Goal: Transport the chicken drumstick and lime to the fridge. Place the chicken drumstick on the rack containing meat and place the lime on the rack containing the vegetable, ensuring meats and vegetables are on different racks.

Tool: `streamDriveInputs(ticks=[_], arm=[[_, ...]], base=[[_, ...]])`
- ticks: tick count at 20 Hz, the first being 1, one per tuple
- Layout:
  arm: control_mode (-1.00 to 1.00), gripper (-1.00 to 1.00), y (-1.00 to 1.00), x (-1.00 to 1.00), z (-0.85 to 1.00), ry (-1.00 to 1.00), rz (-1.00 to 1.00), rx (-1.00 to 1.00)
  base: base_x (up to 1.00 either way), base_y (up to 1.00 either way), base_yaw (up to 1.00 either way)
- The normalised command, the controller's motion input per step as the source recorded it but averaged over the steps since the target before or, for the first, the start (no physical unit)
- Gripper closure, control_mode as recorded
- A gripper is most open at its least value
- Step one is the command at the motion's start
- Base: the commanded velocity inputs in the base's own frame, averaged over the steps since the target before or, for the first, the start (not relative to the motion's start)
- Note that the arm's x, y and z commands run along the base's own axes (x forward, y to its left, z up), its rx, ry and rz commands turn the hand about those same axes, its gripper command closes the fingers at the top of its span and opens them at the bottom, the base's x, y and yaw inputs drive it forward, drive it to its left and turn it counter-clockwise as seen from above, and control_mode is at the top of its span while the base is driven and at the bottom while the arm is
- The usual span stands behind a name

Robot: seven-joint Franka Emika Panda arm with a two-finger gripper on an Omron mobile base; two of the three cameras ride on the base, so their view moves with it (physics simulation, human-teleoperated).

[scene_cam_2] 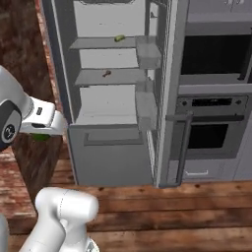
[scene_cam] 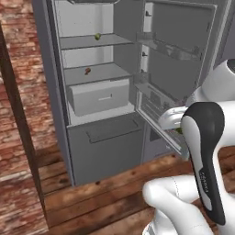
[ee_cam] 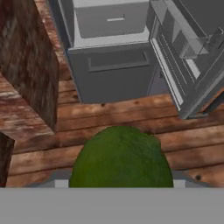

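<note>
The gripper [ee_cam: 120, 186] holds the lime [ee_cam: 121, 157], its jaws spread partway around the round dark green fruit; in the hand view the lime sits right at the bottom centre, close against the camera, and the fingertips themselves are hidden behind it; from the right base view a sliver of green [scene_cam_2: 42, 137] shows under the white hand, and from the left base view a small green patch [scene_cam: 179, 131] peeks out beside the wrist. Ahead of the gripper stands the fridge [scene_cam: 50, 92], tall and dark grey, its door [scene_cam: 183, 59] swung open to the gripper's right, with racks on its inner side. Inside, above and well beyond the gripper, are two pale grey shelves; the upper shelf [scene_cam: 92, 42] carries a small yellow-green vegetable [scene_cam: 97, 36]; the lower shelf [scene_cam: 92, 74] carries a small orange-brown meat bit [scene_cam: 87, 70]; below them is a white drawer [scene_cam: 98, 96]. The lime is well apart from both shelves, out in front of the fridge and higher than the drawer. Under the gripper lies a wooden plank floor [ee_cam: 144, 109]; to its left rises a brick wall [scene_cam: 23, 92]; to the right of the fridge, in the right base view, is a built-in oven [scene_cam_2: 209, 128].
</note>
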Motion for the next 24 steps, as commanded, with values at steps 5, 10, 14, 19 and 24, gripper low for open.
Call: streamDriveInputs(ticks=[5,10,14,19,24], arm=[[1.00,1.00,0.00,0.00,0.00,0.00,0.00,0.00],[1.00,1.00,0.00,0.00,0.00,0.00,0.00,0.00],[1.00,1.00,0.00,0.00,0.00,0.00,0.00,0.00],[1.00,1.00,0.00,0.00,0.00,0.00,0.00,0.00],[1.00,1.00,0.00,0.00,0.00,0.00,0.00,0.00]], base=[[1.00,0.28,0.02],[1.00,0.23,0.00],[1.00,-0.03,0.01],[1.00,0.02,0.00],[1.00,0.00,0.00]])
